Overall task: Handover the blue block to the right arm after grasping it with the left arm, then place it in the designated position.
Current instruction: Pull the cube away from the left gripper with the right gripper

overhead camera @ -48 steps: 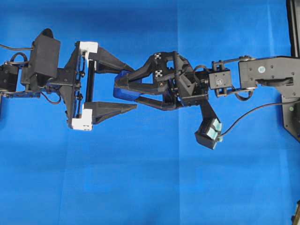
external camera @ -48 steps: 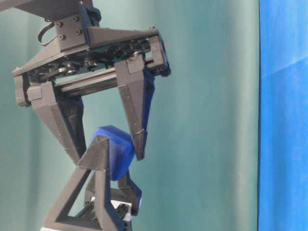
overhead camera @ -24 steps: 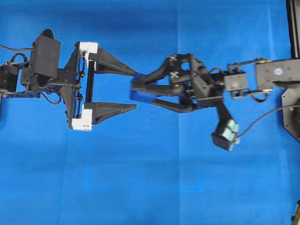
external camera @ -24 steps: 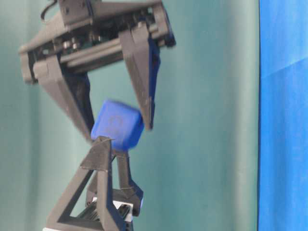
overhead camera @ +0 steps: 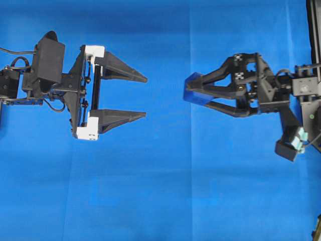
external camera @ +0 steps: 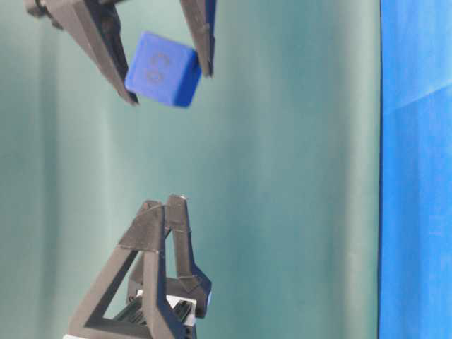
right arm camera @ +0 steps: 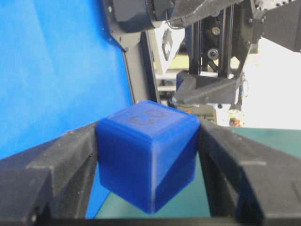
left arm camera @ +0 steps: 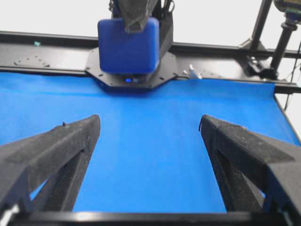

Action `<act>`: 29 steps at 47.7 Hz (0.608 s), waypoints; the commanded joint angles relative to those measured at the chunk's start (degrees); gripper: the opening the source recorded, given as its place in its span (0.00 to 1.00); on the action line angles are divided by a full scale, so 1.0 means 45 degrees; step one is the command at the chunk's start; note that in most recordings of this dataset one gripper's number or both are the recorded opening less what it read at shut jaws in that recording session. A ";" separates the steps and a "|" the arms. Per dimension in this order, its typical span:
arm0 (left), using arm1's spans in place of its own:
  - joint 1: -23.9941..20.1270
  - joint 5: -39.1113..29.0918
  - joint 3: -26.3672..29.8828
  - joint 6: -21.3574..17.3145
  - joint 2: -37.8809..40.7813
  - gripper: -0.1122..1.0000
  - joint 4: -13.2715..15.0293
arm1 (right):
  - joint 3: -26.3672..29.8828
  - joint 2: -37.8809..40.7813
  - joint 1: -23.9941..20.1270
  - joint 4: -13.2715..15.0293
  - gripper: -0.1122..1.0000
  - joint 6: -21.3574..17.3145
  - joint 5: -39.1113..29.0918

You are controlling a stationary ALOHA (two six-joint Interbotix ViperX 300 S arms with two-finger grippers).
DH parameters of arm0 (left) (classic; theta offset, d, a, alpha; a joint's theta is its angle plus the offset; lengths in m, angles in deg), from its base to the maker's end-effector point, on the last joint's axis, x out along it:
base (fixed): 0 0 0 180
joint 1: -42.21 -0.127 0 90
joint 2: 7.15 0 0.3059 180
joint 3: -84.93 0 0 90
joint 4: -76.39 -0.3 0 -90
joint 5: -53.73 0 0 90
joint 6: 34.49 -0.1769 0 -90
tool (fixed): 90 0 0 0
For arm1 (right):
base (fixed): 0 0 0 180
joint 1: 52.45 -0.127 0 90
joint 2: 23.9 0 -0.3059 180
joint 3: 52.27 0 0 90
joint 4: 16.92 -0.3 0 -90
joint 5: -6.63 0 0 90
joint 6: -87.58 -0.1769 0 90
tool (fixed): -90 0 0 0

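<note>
Blue cloth (overhead camera: 165,191) covers the whole table; left gripper (overhead camera: 145,97) gapes empty, right gripper (overhead camera: 193,94) at centre-right clamps the blue block (external camera: 162,69)

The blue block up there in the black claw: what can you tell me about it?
The blue block is a small dark-blue cube with rounded edges, smooth and plastic-looking, with faint embossed marks on one face. It hangs tilted in the air above the blue cloth, clamped on two opposite sides by the jaws of the right gripper. Nothing else touches it; the left gripper stands open, well apart from it.
</note>
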State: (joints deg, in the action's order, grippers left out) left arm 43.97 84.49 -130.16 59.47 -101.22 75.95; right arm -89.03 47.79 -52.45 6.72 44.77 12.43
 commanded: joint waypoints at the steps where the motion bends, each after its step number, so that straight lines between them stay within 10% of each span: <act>1: 0.0039 0.0039 0.0137 -0.0039 -0.0215 0.93 -0.0020 | 0.0059 -0.0391 -0.0156 -0.0039 0.52 -0.0020 -0.0254; 16: 0.0039 0.0039 0.0195 -0.0078 -0.0176 0.92 -0.0020 | 0.0039 -0.0449 -0.0234 -0.0215 0.52 -0.0195 -0.0391; 29: 0.0039 0.0039 0.0176 -0.0059 -0.0156 0.92 -0.0020 | 0.0117 -0.0840 -0.0234 -0.2715 0.52 -0.3145 -0.0449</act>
State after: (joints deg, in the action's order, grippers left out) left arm 43.97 84.41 -130.25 59.20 -101.22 75.95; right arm -89.47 45.16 -53.42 -2.24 33.88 10.23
